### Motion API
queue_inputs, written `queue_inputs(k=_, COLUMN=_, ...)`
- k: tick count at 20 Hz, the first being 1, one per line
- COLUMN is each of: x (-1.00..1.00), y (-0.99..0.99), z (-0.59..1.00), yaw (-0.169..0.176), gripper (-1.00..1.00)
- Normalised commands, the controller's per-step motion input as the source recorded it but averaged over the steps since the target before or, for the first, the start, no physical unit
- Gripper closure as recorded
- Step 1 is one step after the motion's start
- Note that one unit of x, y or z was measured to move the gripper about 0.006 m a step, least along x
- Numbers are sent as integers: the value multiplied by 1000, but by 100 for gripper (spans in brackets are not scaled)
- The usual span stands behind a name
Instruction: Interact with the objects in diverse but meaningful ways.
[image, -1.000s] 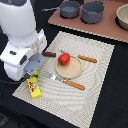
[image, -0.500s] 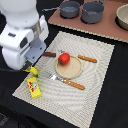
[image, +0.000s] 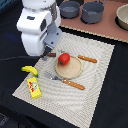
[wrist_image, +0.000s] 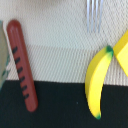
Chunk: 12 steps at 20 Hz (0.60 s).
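Observation:
My white arm hangs over the back left part of the beige mat (image: 95, 85). Its gripper (image: 47, 53) is well above the brown sausage (image: 52, 54), and its fingers are hidden behind the hand. The wrist view shows the sausage (wrist_image: 20, 65) lying on the mat's edge, the yellow banana (wrist_image: 97, 82) and a corner of the yellow box (wrist_image: 123, 54); a blurred finger shows at the left edge there. In the exterior view the banana (image: 29, 70) and the yellow box with red marks (image: 34, 87) lie at the mat's left. The red round fruit (image: 63, 59) sits on the tan plate (image: 72, 70).
A wooden-handled fork (image: 64, 80) lies in front of the plate and a knife (image: 88, 59) behind it. The fork's tines (wrist_image: 92, 17) show in the wrist view. Two dark pots (image: 92, 11) and a bowl (image: 123, 16) stand on the wooden counter at the back.
The arm has moved toward the back and the exterior view's right, from beside the banana to over the sausage. The toy foods have not moved.

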Motion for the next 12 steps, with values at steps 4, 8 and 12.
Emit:
queue_inputs(k=4, x=827, y=256, z=516, yaw=-33, gripper=-100)
queue_inputs(k=8, x=845, y=249, z=489, yaw=-25, gripper=-100)
queue_inputs(k=12, x=639, y=66, z=54, yaw=25, gripper=-100)
